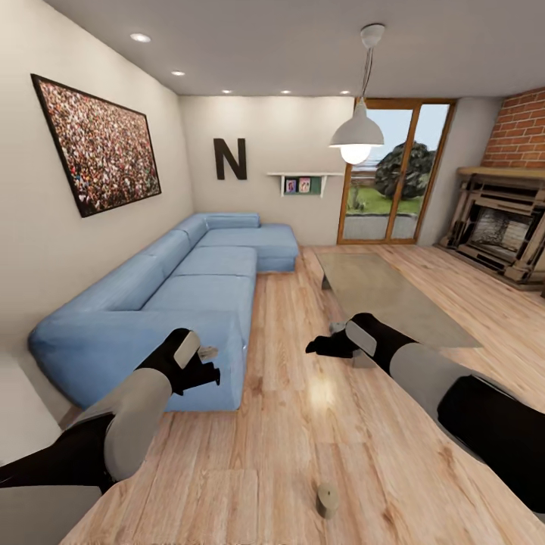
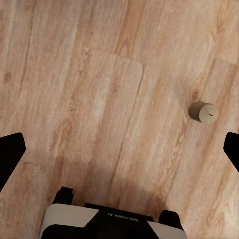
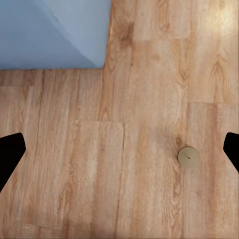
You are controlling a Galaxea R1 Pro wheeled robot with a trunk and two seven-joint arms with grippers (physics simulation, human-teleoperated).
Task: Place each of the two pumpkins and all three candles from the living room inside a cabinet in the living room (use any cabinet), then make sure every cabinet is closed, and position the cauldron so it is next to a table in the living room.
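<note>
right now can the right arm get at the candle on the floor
Probably yes. The candle stands alone on bare floor with nothing around it, and the right tool hangs open above the boards, though it must come down and back toward the robot.

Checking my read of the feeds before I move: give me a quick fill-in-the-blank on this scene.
1. The candle stands on the wooden ____.
2. Both grippers, left and right, are ____ and hold nothing.
3. The sofa is ____ in colour.
4. The table has a ____ top.

Missing: floor; open; blue; glass

A candle (image 2: 202,111) stands upright on wooden floor (image 2: 99,99).
</note>
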